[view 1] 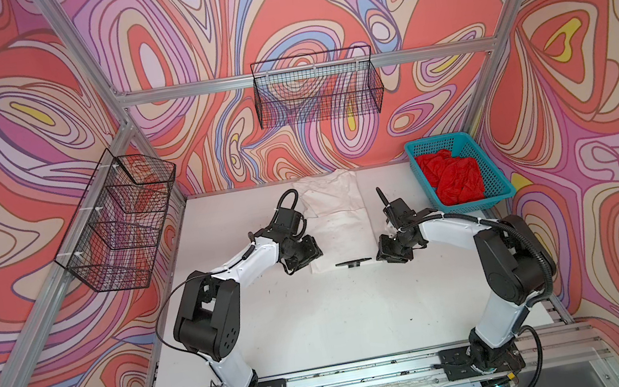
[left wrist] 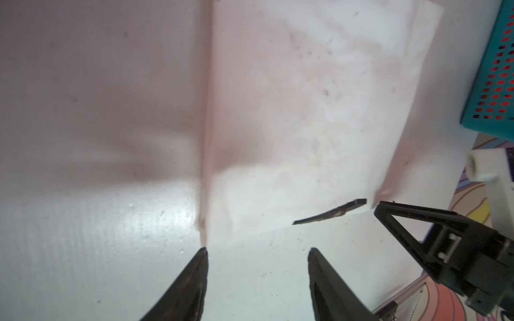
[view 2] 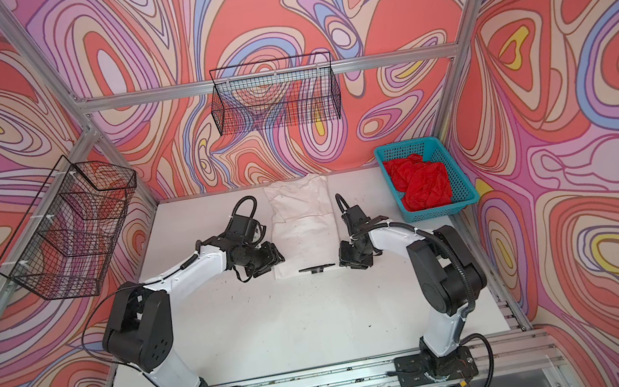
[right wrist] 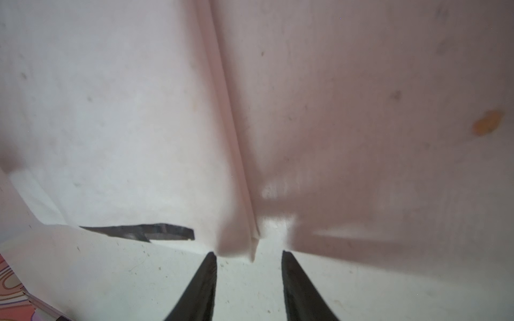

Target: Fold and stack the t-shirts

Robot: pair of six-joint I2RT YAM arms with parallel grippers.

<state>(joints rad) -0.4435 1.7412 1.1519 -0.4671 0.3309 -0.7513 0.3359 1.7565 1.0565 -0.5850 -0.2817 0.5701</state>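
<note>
The white t-shirt (view 1: 339, 219) (view 2: 304, 225) lies flat on the table (view 1: 320, 327), folded into a long strip. My left gripper (view 1: 309, 262) (view 2: 275, 265) hovers at its near left corner and my right gripper (view 1: 386, 253) (view 2: 348, 259) at its near right corner. In the left wrist view the left gripper (left wrist: 257, 250) is open over bare table, one fingertip just short of the shirt's edge (left wrist: 204, 222). The right gripper (right wrist: 249, 254) is open too, the shirt's corner (right wrist: 251, 247) poking just between its tips. The red t-shirt (view 1: 453, 180) (view 2: 422, 185) lies crumpled in the basket.
The teal lattice basket (view 1: 434, 140) (view 2: 405, 144) (left wrist: 489, 83) stands at the back right. A thin black strip (view 1: 352, 263) (left wrist: 331, 214) (right wrist: 139, 232) lies at the white shirt's near hem. Black wire baskets (view 1: 318, 88) (view 1: 119, 224) hang on the back and left walls.
</note>
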